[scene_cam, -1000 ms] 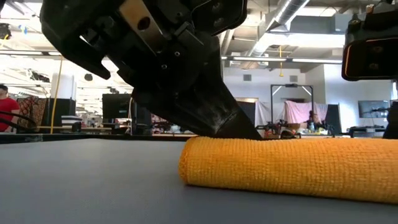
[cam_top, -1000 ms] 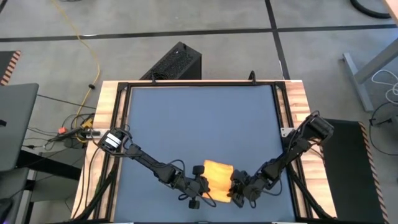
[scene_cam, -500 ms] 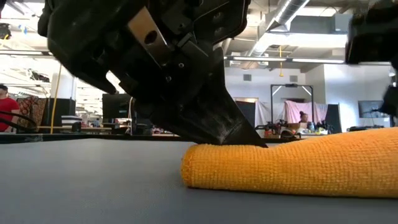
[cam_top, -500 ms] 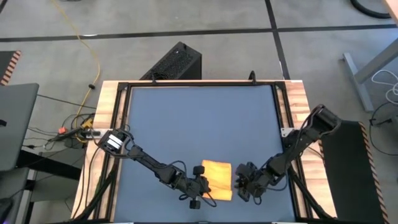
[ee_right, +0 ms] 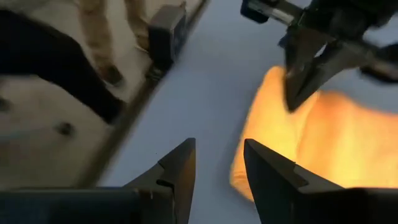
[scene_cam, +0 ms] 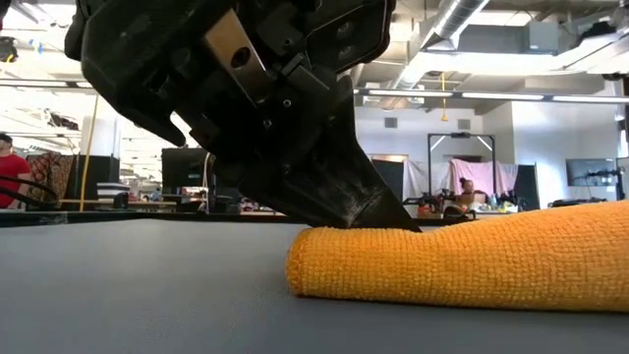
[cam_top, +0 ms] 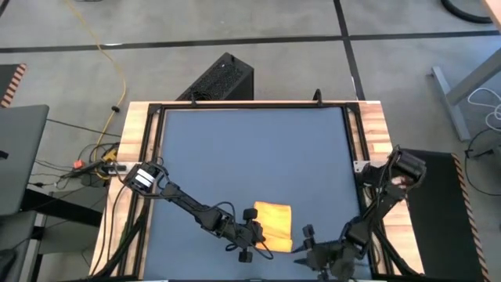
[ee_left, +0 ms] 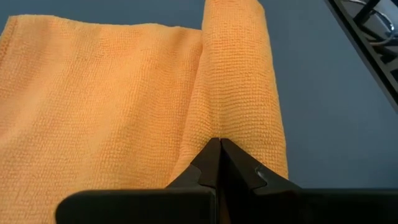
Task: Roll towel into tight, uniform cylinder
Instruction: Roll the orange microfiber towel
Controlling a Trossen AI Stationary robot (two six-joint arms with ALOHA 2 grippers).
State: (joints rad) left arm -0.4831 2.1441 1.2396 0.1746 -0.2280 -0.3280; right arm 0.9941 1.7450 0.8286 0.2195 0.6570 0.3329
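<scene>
**Operator:** Left wrist view had my left gripper [ee_left: 219,144] right down on the towel [ee_left: 112,106], its two fingers pressed together into one point, with no cloth between them. The tips sat on top of the rolled edge of the towel.

**Colleague:** Did the low view agree?

**Operator:** It did. The left gripper [scene_cam: 388,218] came down from above as a dark wedge, its tip touching the top of the towel [scene_cam: 462,265] near the rounded end of the roll. The cloth lay on the grey table [scene_cam: 128,285].

**Colleague:** And your other arm?

**Operator:** From the high view, my right gripper [cam_top: 307,249] was off the towel [cam_top: 273,227], just beside its right side and nearer the table's front edge than the towel was. Its own camera showed the fingers [ee_right: 177,171] standing apart with nothing between them, only bare table [ee_right: 205,93], and the towel [ee_right: 298,143] ahead of them.

**Colleague:** Where was the towel on the table?

**Operator:** Close to the front edge of the table [cam_top: 250,149], roughly midway across, between the two grippers. The left gripper [cam_top: 262,243] touched its left front corner. It was only partly rolled: one thick rolled edge, the rest a flat yellow sheet.
</scene>
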